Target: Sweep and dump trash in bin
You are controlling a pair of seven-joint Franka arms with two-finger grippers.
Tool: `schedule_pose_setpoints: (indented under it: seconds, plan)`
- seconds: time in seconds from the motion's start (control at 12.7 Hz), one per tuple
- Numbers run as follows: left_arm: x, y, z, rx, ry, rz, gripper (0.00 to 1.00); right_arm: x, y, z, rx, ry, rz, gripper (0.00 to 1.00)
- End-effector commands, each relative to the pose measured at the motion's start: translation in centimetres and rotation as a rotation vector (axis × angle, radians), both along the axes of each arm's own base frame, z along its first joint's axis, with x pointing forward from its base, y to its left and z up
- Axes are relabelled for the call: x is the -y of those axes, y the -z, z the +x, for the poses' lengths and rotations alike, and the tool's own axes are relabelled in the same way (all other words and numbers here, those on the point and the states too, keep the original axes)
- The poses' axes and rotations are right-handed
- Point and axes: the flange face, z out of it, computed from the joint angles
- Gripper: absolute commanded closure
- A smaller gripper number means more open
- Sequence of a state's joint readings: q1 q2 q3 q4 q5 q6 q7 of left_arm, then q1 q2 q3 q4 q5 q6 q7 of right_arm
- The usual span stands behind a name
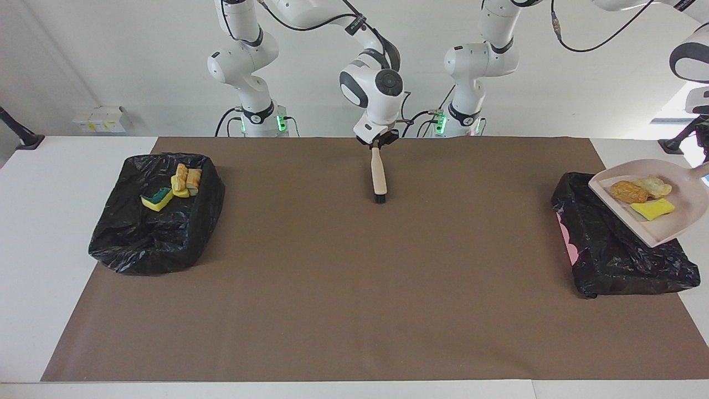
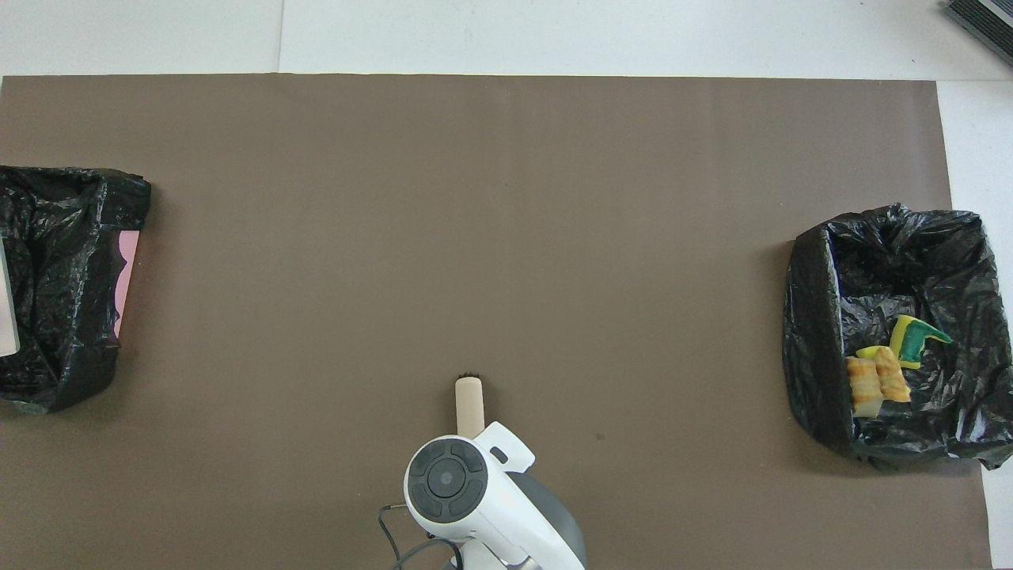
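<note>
Beige plastic dustpan (image 1: 673,221) hangs tilted over the black-lined bin (image 1: 609,249), carrying three pieces of trash (image 1: 642,197): a yellow sponge bit, a golden-brown lump and a pale one; the left gripper (image 1: 705,155), mostly cut off at the view's edge, is clamped on the dustpan's handle. Well apart from that bin, toward the right arm's end of the counter (image 1: 354,288), the right gripper (image 1: 377,143) pinches the top of the upright brush (image 1: 378,172); farther that way a second bin (image 1: 155,233) holds four more pieces. I judge the trash light, soft and loose; don't grip it, tip the dustpan by its handle.
</note>
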State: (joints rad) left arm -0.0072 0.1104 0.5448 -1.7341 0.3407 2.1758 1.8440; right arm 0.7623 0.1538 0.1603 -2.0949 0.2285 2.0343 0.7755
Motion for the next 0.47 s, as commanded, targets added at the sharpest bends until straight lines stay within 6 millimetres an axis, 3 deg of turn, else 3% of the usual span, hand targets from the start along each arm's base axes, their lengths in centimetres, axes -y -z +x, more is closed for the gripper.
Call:
schedule_pose_setpoints:
  seconds: [0.0, 0.24, 0.39]
  plan:
    - [0.4, -0.4, 0.9, -0.025, 0.006, 0.12, 1.0, -0.8, -1.7, 0.9, 0.008, 0.021, 0.032, 0.0]
    - [2.4, -0.4, 1.8, -0.068, 0.028, 0.216, 1.0, -0.7, -4.8, 2.2, 0.022, 0.021, 0.044, 0.0]
    - [2.9, -0.7, 1.9, -0.1, 0.029, 0.284, 1.0, 0.9, -8.1, 4.3, 0.022, 0.048, 0.048, 0.0]
